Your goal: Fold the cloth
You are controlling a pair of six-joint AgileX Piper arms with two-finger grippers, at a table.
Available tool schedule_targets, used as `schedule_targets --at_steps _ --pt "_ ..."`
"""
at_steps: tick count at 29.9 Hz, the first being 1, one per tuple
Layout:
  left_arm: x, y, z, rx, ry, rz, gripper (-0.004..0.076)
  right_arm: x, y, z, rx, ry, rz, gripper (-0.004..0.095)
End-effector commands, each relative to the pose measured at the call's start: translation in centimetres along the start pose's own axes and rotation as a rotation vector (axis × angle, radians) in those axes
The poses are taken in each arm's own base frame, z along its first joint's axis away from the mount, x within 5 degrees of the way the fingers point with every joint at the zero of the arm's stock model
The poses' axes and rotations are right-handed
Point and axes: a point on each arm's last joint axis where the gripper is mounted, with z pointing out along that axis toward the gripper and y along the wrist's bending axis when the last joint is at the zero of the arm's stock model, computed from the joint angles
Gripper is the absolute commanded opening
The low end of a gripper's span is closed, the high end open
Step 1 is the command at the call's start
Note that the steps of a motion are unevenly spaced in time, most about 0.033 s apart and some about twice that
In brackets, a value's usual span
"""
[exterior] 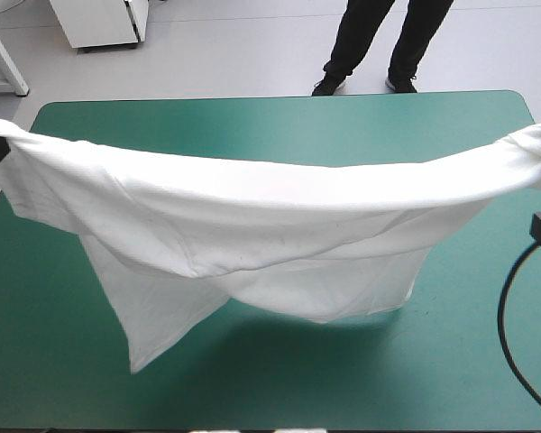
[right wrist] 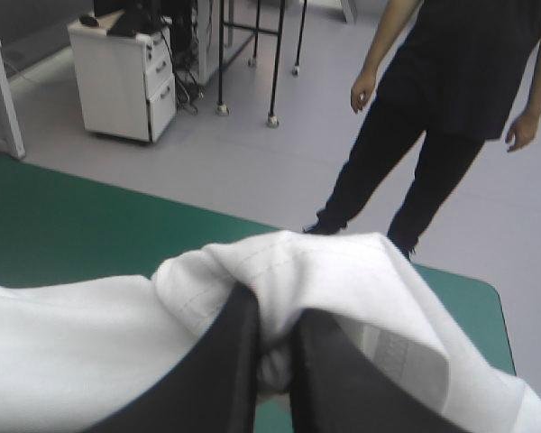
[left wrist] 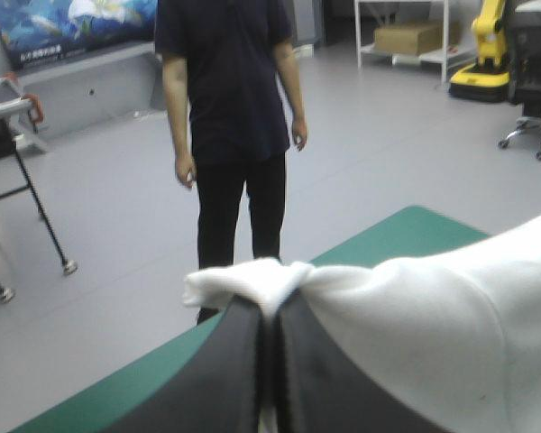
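So the T-shirt (exterior: 252, 216) is held up in the air over the teal-green bench (exterior: 279, 126), stretched wide between the two arms. Its top edge sags a bit in the middle and the rest is hung down in loose layers, one long corner trailing lowest toward the near left. The left gripper (left wrist: 269, 311) is pinched all but closed on a bunched tip of fabric, and the right gripper (right wrist: 275, 311) is clamped the same way on a thicker wad at the other end. Looks like the lift-and-spread step, with no fold made yet. Next it would probably need to be lowered and laid flat, both ends level so the hanging part gets drawn out smooth. Nothing else can be made out on the bench. The real snag is the shirt's own doubled-over lower layers, which could get trapped as creases.
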Motion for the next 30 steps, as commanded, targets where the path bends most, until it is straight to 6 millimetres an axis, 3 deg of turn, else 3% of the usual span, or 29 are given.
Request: schedule_targets --at_steps 1,5,9,15,23,30 --pt "-0.9 -0.9 -1.7 0.064 -0.059 -0.011 -0.0022 -1.5 0.4 -3.1 -0.032 -0.139 0.008 -0.0009" --pt "-1.1 -1.1 -2.1 0.075 -0.072 -0.036 -0.0022 -2.1 0.7 -4.4 -0.061 -0.189 0.008 -0.0007" --pt "-0.6 -0.8 -1.3 0.055 -0.034 -0.07 -0.0022 -1.9 0.7 -4.0 -0.058 -0.158 0.006 -0.0007" --pt "3.0 0.1 2.6 0.026 0.164 -0.151 -0.0022 -0.3 0.2 -1.0 -0.015 -0.037 0.012 -0.0007" --pt "8.1 1.6 9.7 -0.008 0.447 -0.185 -0.0022 4.0 -0.5 7.9 0.024 0.271 -0.004 -0.0017" --pt "12.4 4.0 19.1 -0.041 0.654 -0.175 -0.0022 5.9 -1.2 17.5 0.04 0.424 -0.035 -0.0017"
